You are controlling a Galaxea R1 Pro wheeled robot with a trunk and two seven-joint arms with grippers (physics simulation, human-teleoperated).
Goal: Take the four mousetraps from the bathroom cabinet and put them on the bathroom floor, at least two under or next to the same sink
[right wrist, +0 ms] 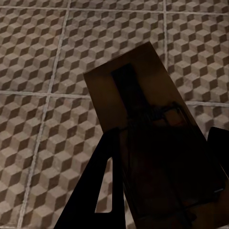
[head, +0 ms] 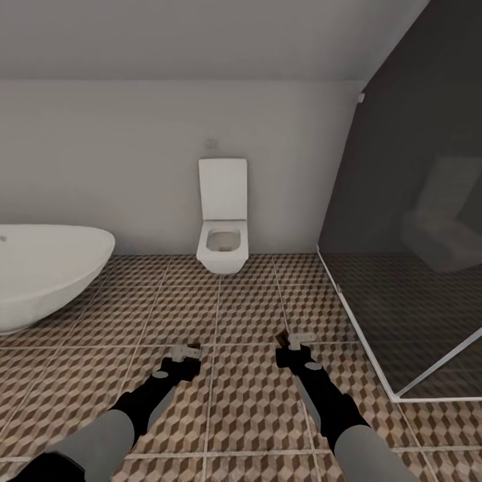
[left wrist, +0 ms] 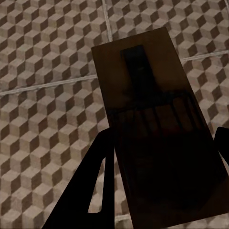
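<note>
1. Mousetraps: you have two in hand, one in each gripper, both carried above the bathroom floor (head: 241, 321)
2. Your left gripper (head: 185, 355) has its fingers (left wrist: 98, 191) clenched on the left mousetrap (left wrist: 152, 119); in the left wrist view it is a dark brown slab with a black bar and wire tines on its face, jutting out past the fingertips
3. Your right gripper (head: 294, 343) has its fingers (right wrist: 102, 191) clenched on the right mousetrap (right wrist: 143, 124); in the right wrist view it is the same kind of dark slab, with a black bar and a wire loop across it
4. In the head view each trap shows as a small tan piece at the tip of its gripper, too small for you to read any detail
5. Both arms reach forward and down over the cube-patterned tiles, with the grippers near each other, left and right of a grout line
6. Straight ahead of you a white toilet (head: 223, 221) hangs on the pale back wall, lid raised
7. To your left is the oval white bathtub (head: 47, 268), standing on the same tiles
8. To your right is a dark glass shower enclosure (head: 415, 221) with a white frame along its base; a faint reflection of the toilet shows in the glass
9. Both traps are off the floor, held in the air
</note>
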